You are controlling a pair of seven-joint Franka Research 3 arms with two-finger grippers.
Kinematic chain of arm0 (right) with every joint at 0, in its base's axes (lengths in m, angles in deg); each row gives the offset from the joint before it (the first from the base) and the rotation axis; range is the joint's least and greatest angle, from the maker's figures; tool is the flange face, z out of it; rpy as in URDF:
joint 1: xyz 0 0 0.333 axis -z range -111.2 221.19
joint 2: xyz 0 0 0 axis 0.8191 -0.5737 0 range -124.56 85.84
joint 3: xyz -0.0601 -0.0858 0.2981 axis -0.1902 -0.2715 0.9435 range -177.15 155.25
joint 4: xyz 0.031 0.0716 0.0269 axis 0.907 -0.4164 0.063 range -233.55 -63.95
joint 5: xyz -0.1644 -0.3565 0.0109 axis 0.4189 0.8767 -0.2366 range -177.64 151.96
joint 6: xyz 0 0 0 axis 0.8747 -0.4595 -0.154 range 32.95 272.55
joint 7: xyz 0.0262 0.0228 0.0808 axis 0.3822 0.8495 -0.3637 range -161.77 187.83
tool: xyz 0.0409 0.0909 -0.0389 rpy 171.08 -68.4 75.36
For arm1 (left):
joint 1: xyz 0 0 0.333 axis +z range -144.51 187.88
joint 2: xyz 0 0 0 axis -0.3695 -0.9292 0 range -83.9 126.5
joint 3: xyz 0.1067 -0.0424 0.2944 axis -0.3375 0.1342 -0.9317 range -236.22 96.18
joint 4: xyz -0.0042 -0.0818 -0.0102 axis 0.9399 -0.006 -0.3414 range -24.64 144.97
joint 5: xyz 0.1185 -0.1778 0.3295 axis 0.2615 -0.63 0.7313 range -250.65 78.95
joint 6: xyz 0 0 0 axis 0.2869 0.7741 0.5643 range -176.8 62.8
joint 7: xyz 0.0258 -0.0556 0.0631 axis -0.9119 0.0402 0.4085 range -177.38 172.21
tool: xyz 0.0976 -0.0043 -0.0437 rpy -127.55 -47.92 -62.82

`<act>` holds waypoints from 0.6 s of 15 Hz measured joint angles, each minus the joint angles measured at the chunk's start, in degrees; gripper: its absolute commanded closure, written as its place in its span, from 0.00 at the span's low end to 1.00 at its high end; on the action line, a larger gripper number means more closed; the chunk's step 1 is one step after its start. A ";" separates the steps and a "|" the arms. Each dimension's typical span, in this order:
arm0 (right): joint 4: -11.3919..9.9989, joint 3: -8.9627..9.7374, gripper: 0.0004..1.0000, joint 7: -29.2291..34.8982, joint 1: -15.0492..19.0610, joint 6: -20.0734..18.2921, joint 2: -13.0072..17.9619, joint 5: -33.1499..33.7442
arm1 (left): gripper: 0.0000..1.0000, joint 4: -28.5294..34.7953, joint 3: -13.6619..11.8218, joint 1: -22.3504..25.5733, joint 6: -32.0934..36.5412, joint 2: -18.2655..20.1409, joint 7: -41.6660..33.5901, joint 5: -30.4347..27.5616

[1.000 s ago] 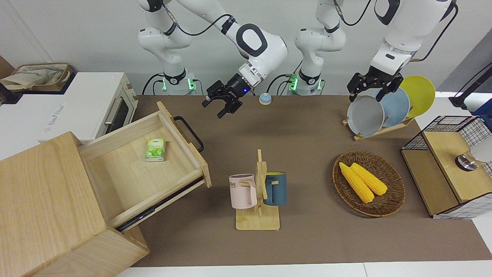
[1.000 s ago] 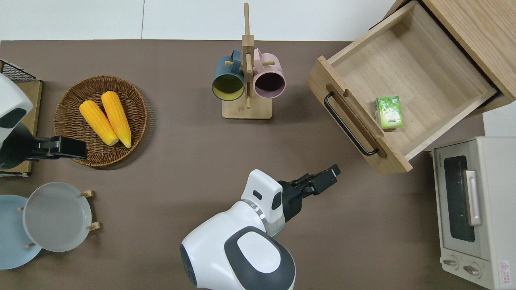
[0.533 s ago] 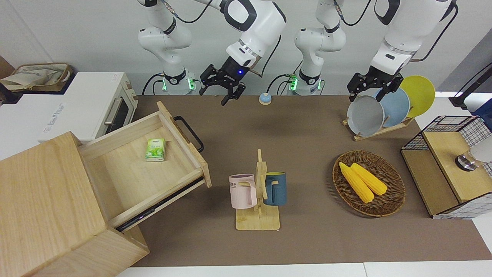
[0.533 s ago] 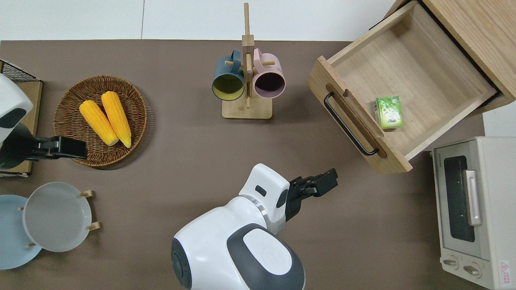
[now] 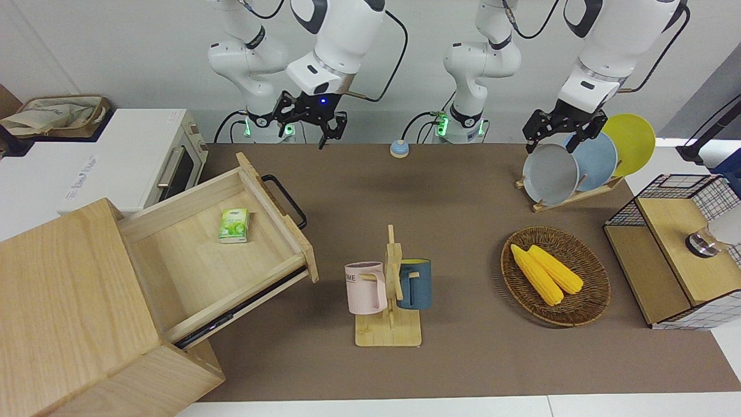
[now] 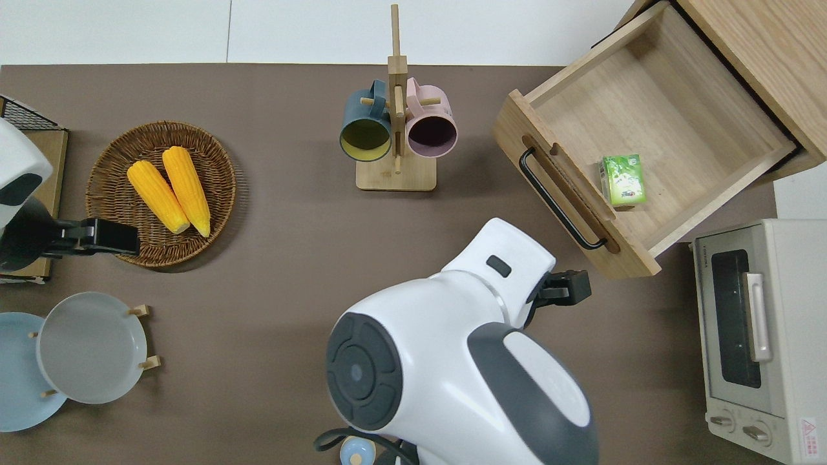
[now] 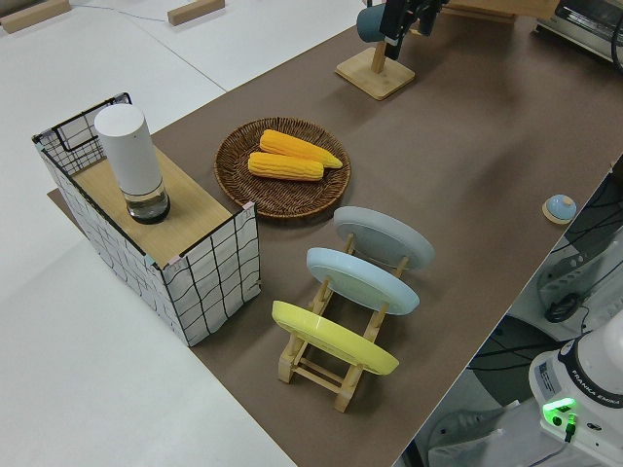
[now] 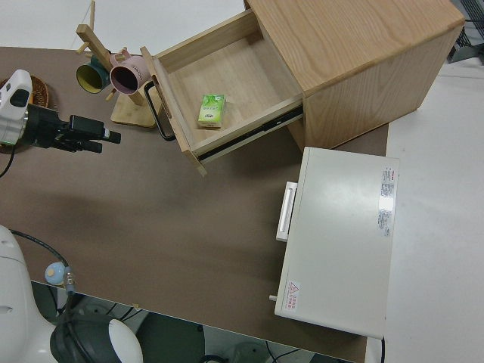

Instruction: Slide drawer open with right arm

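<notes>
We are seeing the wide, shallow light-wood drawer (image 5: 211,255) standing pulled far out of its big light-wood box (image 5: 75,313) at the right arm's end of the table, angled toward the table's middle. Its black bar handle (image 6: 561,200) is facing the open tabletop. The right arm (image 6: 452,361) is hanging raised, its gripper (image 5: 307,124) apart from the handle.

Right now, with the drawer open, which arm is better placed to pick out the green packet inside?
Right. Its end effector hangs over the mat close to the drawer's front corner, and the green packet lies just inside that front panel. The left arm is parked.
</notes>
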 measured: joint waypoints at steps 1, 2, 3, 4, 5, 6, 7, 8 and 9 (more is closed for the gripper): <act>0.46 -2.34 0.02 -1.77 0.23 0.00 1.01 -2.91 | 0.00 0.00 0.00 0.00 0.00 0.00 0.00 0.00; 0.75 -4.60 0.02 -3.45 0.51 0.01 2.07 -5.66 | 0.00 0.00 0.00 0.00 0.00 0.00 0.00 0.00; 0.94 -6.93 0.01 -5.03 0.70 0.01 3.18 -8.28 | 0.00 0.00 0.00 0.00 0.00 0.00 0.00 0.00; 0.99 -8.47 0.01 -6.08 0.79 0.01 3.91 -9.89 | 0.00 0.00 0.00 0.00 0.00 0.00 0.00 0.00; 1.00 -10.01 0.02 -7.11 0.84 0.01 4.55 -11.54 | 0.00 0.00 0.00 0.00 0.00 0.00 0.00 0.00; 1.00 -11.36 0.02 -8.03 0.87 0.01 4.99 -12.96 | 0.00 0.00 0.00 0.00 0.00 0.00 0.00 0.00; 0.99 -12.60 0.01 -8.85 0.92 0.01 5.25 -14.17 | 0.00 0.00 0.00 0.00 0.00 0.00 0.00 0.00; 0.99 -13.81 0.02 -9.60 0.96 0.01 5.41 -15.20 | 0.00 0.00 0.00 0.00 0.00 0.00 0.00 0.00; 0.99 -15.09 0.01 -10.49 0.98 0.01 5.50 -16.12 | 0.00 0.00 0.00 0.00 0.00 0.00 0.00 0.00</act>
